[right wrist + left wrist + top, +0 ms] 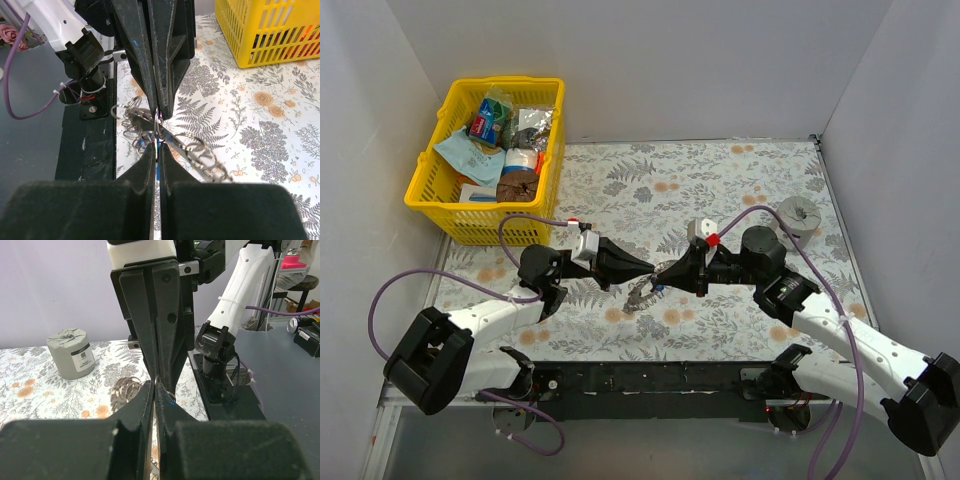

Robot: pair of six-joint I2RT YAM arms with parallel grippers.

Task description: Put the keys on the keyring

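My two grippers meet tip to tip well above the middle of the flowered table. The left gripper point(649, 268) point(155, 385) is shut, and a thin silver loop of the keyring point(642, 293) point(125, 390) point(192, 147) pokes out between its tips. The rest of the beaded ring hangs in the air. Facing it, my right gripper point(666, 272) point(157, 150) is shut on a blue key point(158, 161), which shows only as a thin blue strip between the jaws. I see no red key.
A yellow basket point(430, 190) point(260, 50) holding packets and a roll stands at the back left. At the right back a squat grey cylinder point(800, 215) point(72, 355) stands upright. The black base rail point(650, 378) runs along the near edge.
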